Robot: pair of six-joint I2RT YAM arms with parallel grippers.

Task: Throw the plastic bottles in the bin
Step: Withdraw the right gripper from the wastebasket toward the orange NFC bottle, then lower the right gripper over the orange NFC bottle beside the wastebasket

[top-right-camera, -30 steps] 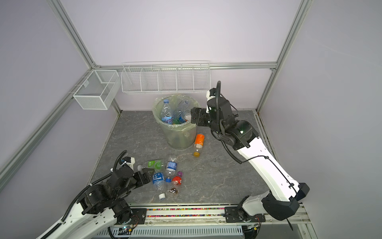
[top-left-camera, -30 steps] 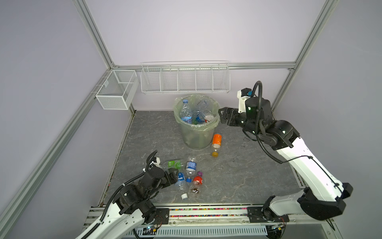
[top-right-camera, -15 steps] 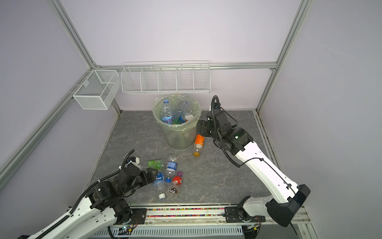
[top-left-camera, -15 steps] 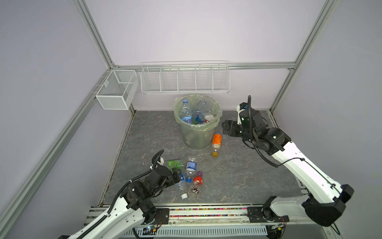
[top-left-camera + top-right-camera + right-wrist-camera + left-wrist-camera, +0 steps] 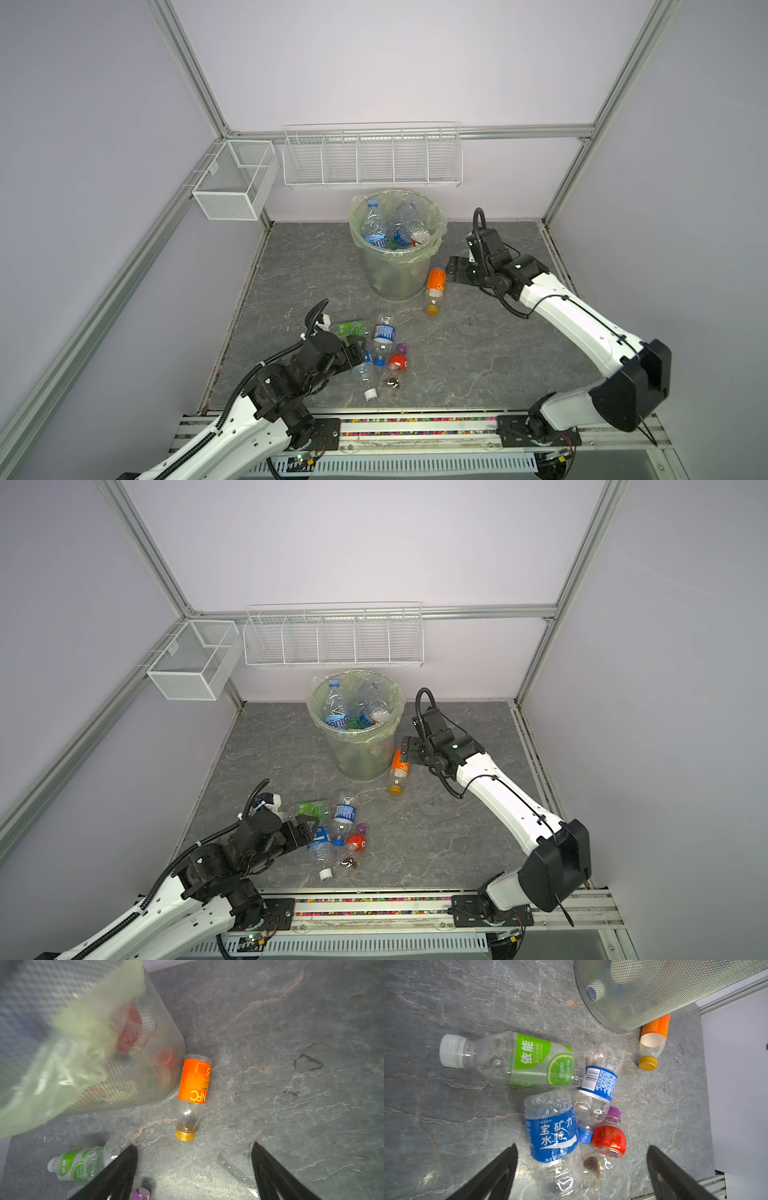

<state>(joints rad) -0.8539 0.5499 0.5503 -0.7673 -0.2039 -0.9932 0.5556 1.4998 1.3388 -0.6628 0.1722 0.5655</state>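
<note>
Several crushed clear plastic bottles [image 5: 552, 1136], coloured labels, bin [image 5: 390, 276] part-filled

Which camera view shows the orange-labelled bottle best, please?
The right wrist view: the orange-labelled bottle lies whole and close, label readable. In the left wrist view the bin hides its base; both top views show it small.

This is a robotics lab cell. Aluminium posts [image 5: 192, 75] and plain lilac panels [image 5: 395, 62] enclose the desk [image 5: 478, 353]. Two robot arms [image 5: 573, 316] mount on a rail [image 5: 415, 430] along its front edge.
</note>
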